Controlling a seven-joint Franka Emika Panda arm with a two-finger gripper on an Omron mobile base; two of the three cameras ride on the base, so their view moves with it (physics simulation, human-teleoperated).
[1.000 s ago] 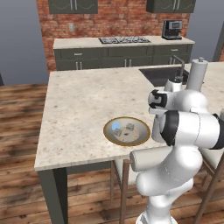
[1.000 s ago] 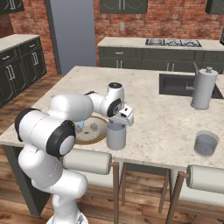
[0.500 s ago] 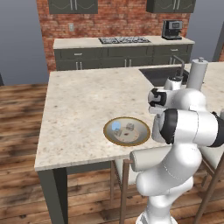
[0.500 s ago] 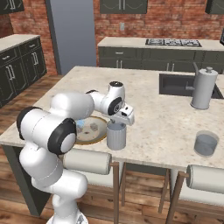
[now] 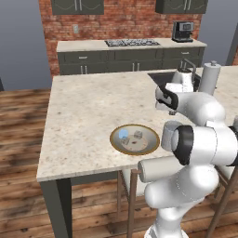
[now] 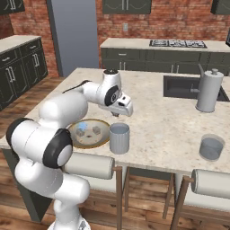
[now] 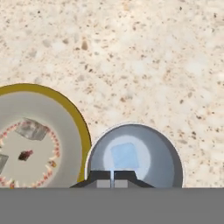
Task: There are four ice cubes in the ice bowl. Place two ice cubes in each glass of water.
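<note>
The ice bowl (image 6: 104, 139) (image 5: 151, 144) (image 7: 74, 113) lies near the counter's front edge. Three ice cubes (image 6: 82, 130) (image 5: 123, 135) (image 7: 33, 129) lie in it. A glass of water (image 6: 119, 138) (image 7: 168, 153) stands touching the bowl's right side, partly behind my arm in the left base view (image 5: 167, 131). One ice cube (image 7: 125, 155) sits in its water. My gripper (image 6: 126, 111) (image 7: 113, 178) hangs just above this glass, shut, with nothing between its fingertips. The other glass (image 6: 211, 148) stands far to the right.
A tall white cylinder with a knob (image 6: 209, 91) (image 5: 208, 79) stands beside the sink (image 6: 179, 86). Stool backs (image 6: 90, 165) (image 6: 211, 184) line the counter's front edge. A stove (image 6: 177, 43) and a coffee machine (image 5: 182, 31) sit on the back counter.
My hand has risen slightly above the glass beside the bowl. The bowl and both glasses have stayed put.
</note>
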